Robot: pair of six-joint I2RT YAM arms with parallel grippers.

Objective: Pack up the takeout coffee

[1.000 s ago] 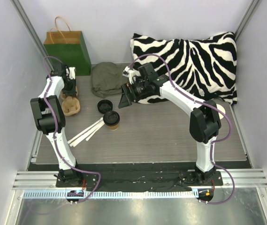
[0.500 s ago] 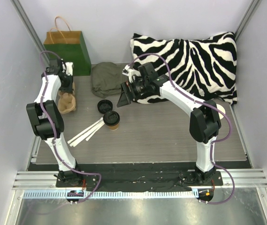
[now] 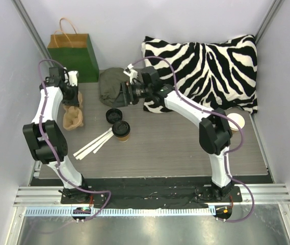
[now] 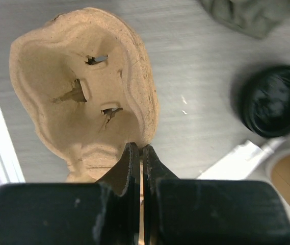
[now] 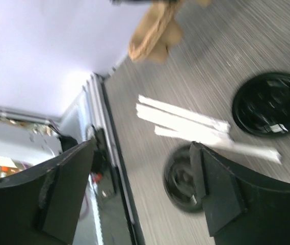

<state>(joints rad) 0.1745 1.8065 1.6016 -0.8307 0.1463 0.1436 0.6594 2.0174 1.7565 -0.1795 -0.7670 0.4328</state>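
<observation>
Takeout coffee beside loose lid

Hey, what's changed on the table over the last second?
The open right hand swung left toward the olive cloth, uncovering an unlidded cup on the right. The left hand, shut on the pulp tray, tilted it slightly while its elbow drew nearer. The lidded coffee, loose lid and green bag stayed put.

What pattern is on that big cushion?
The cushion has black-and-white zebra stripes, clearest in the top view.
</observation>
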